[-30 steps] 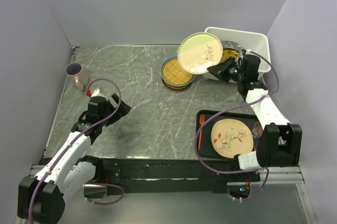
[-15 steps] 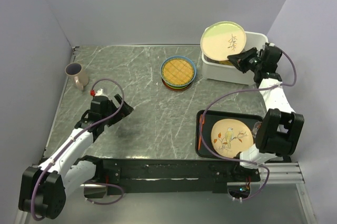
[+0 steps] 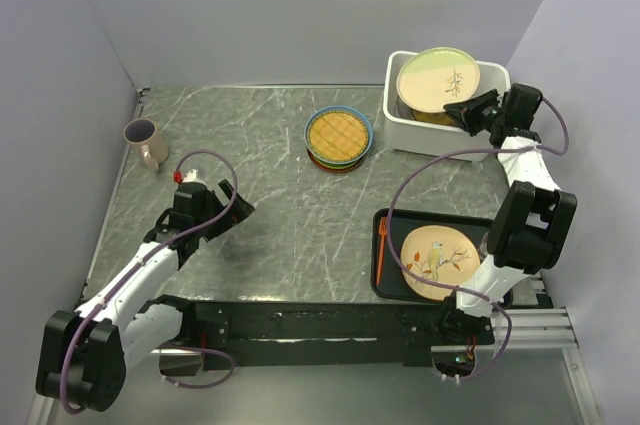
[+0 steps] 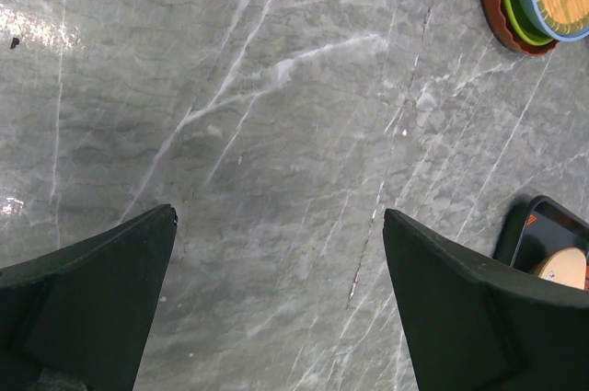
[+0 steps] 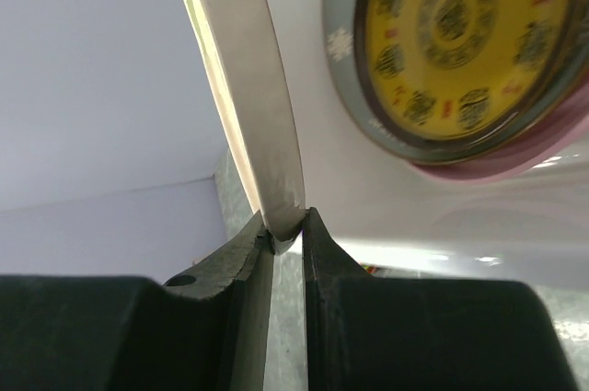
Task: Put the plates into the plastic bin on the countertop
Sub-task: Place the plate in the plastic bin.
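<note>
Round, glossy yellow-green plate (image 3: pixel 437 78) over deep, round-cornered white plastic bin (image 3: pixel 420 137)

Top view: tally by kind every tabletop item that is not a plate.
Beige cup: 1
White rectangular plastic bin: 1
Flat black tray: 1
Orange fork: 1
Total: 4
Clear thing at tray's right edge: unidentifiable, uncounted.

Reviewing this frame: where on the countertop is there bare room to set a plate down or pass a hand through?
Bare countertop lies between the cup and the plate stack, and again from that stack forward to the left gripper and the black tray. Crowded: the bin, where the right gripper holds a yellow-green plate.
</note>
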`<action>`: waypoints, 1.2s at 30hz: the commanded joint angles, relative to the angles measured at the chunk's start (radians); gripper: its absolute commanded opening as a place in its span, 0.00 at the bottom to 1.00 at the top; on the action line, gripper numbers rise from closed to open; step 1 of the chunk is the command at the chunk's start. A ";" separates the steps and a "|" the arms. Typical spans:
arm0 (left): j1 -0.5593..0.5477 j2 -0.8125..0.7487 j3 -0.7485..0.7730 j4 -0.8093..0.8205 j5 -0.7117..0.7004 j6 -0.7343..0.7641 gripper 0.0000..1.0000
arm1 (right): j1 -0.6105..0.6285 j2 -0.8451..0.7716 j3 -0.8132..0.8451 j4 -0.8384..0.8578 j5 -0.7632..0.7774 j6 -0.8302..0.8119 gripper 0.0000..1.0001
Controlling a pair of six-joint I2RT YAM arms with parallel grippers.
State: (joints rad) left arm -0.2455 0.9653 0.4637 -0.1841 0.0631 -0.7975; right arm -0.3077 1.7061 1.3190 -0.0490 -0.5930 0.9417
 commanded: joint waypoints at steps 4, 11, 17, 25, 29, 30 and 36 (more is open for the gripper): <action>0.000 0.012 -0.010 0.037 0.014 0.027 0.99 | -0.014 0.065 0.152 0.123 -0.021 0.006 0.07; 0.000 0.023 -0.008 0.051 0.021 0.021 0.99 | -0.016 0.148 0.203 0.092 -0.027 0.002 0.09; 0.000 0.033 -0.007 0.057 0.021 0.018 0.99 | -0.021 0.204 0.215 0.107 -0.060 0.032 0.11; 0.000 0.076 0.024 0.080 0.041 0.020 0.99 | -0.028 0.228 0.226 0.077 -0.061 0.019 0.34; 0.000 0.076 0.039 0.072 0.038 0.023 0.99 | -0.039 0.230 0.223 0.064 -0.054 0.011 0.41; 0.000 0.075 0.038 0.072 0.037 0.023 0.99 | -0.041 0.231 0.223 0.064 -0.054 0.011 0.42; 0.000 0.085 0.030 0.097 0.049 0.018 0.99 | -0.048 0.204 0.187 0.055 -0.039 -0.011 0.52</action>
State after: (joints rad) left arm -0.2455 1.0462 0.4603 -0.1352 0.0875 -0.7940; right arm -0.3447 1.9343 1.4868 -0.0353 -0.6270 0.9588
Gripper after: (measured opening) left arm 0.993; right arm 0.495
